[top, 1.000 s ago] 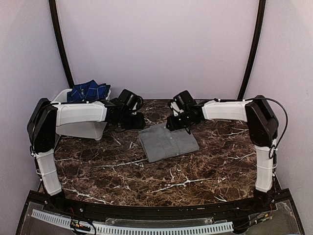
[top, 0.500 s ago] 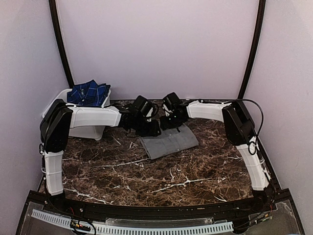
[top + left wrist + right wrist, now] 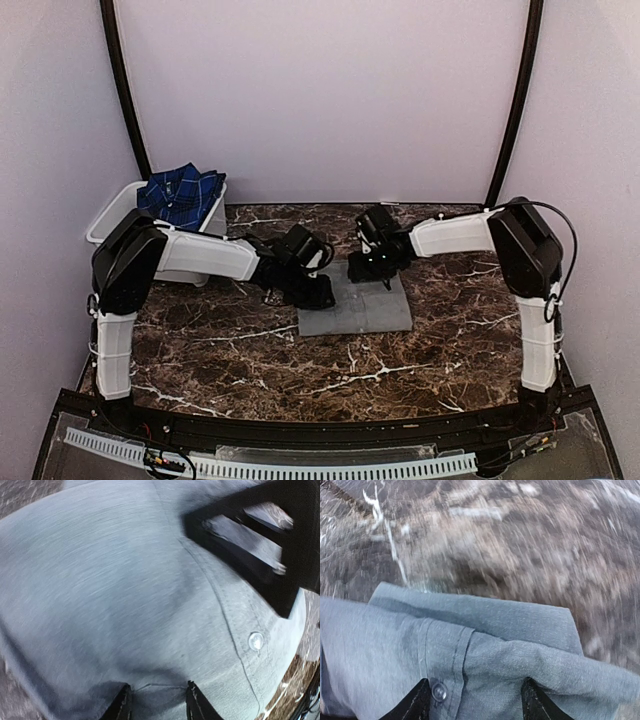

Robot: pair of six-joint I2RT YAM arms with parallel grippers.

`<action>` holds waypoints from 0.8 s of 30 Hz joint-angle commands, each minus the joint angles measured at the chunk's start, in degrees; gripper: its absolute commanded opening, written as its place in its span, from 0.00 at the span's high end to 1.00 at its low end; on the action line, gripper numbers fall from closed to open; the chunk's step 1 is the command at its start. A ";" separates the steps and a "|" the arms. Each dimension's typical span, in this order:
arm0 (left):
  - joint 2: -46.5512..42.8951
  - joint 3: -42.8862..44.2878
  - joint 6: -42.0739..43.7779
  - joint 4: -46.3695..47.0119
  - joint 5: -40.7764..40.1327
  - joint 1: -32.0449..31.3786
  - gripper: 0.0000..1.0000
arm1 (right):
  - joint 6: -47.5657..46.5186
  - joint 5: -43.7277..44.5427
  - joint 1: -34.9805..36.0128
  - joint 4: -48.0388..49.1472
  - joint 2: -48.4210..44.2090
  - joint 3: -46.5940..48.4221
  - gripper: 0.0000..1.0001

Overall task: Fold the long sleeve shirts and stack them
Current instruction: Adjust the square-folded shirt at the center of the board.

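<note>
At frame centre, the left hand (image 3: 317, 292) is straddling a tuck of the grey shirt (image 3: 362, 310), grip unclear. The right hand (image 3: 374, 270), fingers part open, is resting on its upper edge.

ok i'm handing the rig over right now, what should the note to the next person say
Left tool: at the far-left corner of the grey shirt, cloth between its jaws; a firm grip is not confirmed.
Right tool: on the shirt's far edge, cloth between its jaws too; grip likewise unclear.
Things: grey shirt lies as a folded rectangle on the table; plaid shirt is heaped in the white tub, far left.
Done: grey shirt looks folded.
Left: take out and fold the plaid shirt, then stack the two.
</note>
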 commanded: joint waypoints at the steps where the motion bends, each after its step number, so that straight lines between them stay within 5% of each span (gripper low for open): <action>1: -5.74 -6.88 -0.93 -5.05 1.01 -1.47 0.65 | 7.18 -4.77 1.13 2.18 -8.02 -17.03 0.41; 5: -9.02 -13.03 -1.05 -5.53 0.47 -1.71 0.65 | 10.06 -6.32 1.47 4.83 -14.57 -24.94 0.40; 13: -10.78 -14.49 -1.14 -5.45 1.30 -1.67 0.65 | 6.36 -7.21 -3.06 4.16 -14.53 -23.23 0.49; 24: -10.86 -13.68 -1.36 -5.58 1.12 -1.71 0.66 | -2.09 -29.74 -15.33 17.27 -11.54 -29.71 0.46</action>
